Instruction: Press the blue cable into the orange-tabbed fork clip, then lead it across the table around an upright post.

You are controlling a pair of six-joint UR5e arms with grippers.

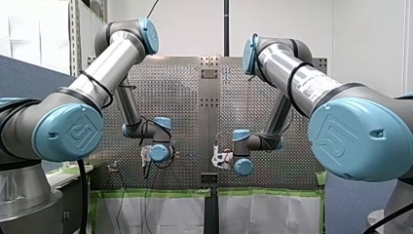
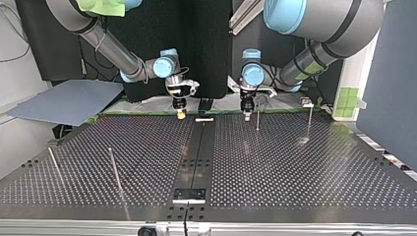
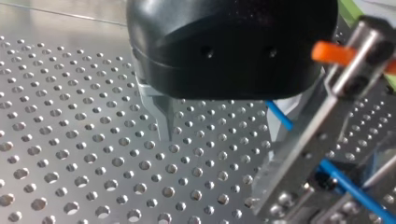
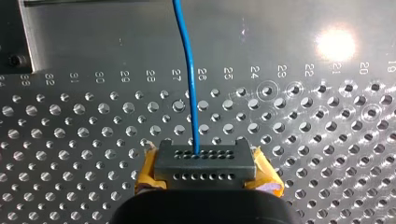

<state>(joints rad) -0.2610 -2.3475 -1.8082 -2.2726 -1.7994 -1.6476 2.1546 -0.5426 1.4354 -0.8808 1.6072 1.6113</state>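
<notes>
In the right wrist view the blue cable (image 4: 190, 79) runs straight ahead from a grey connector block (image 4: 204, 163) with rows of holes. My right gripper (image 4: 205, 171) is shut on that block with its yellow pads (image 4: 147, 171). In the left wrist view the blue cable (image 3: 345, 184) slants past a metal fork clip (image 3: 327, 121) with an orange tab (image 3: 332, 52). My left gripper (image 3: 222, 135) is black with metal fingers (image 3: 162, 122). It hovers open just above the perforated table, right beside the clip, holding nothing. Both grippers, my left (image 2: 247, 114) and my right (image 2: 181, 114), sit at the top view's far edge.
Thin upright posts stand on the perforated table: one (image 2: 257, 120) beside my left gripper, one (image 2: 310, 120) further right, two (image 2: 115, 169) (image 2: 54, 164) at the near left. A small white piece (image 2: 204, 119) lies between the grippers. A grey board (image 2: 64, 101) lies off the table's left.
</notes>
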